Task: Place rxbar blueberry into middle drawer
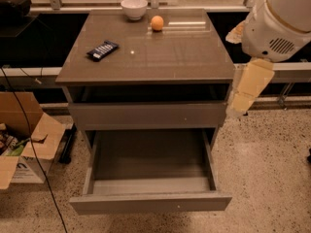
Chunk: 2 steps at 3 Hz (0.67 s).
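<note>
The grey-brown cabinet [160, 57] fills the middle of the view. Its glossy top carries three small things. Below the top sits a shut upper drawer front [146, 115], and below that the middle drawer [150, 203] stands pulled well out toward the near side, its floor open from above.

The robot's white arm housing [282, 23] comes in at the far right. The gripper [245, 89] hangs from it just off the cabinet's right edge, higher than the tabletop. It is spread wide open; it holds nothing that shows.

A cardboard box [24, 140] sits on the floor to the left. A white bowl [134, 8] stands at the far edge of the top, with an orange ball [157, 23] just to its right.

The rxbar blueberry [102, 50] lies flat on the left part of the top, well apart from the gripper. It lies to the gripper's left, farther away and lower. Its long axis runs diagonally, from near-left to far-right. As I judge it, the single arm must cross leftward and turn to pinch the bar across its narrow width.
</note>
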Motion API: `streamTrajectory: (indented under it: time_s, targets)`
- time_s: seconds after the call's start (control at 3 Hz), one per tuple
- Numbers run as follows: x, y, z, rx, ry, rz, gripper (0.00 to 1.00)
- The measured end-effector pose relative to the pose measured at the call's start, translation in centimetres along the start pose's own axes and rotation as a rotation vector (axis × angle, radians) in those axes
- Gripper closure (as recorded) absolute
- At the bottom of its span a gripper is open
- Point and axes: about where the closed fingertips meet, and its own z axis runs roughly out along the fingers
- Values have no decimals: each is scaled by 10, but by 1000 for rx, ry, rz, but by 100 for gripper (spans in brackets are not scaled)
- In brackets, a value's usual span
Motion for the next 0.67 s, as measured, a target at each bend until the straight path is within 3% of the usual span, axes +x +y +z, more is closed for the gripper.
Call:
streamTrajectory:
  time_s: [0.67]
  targets:
    - [-53, -31, 45, -53, -55, -87, 0]
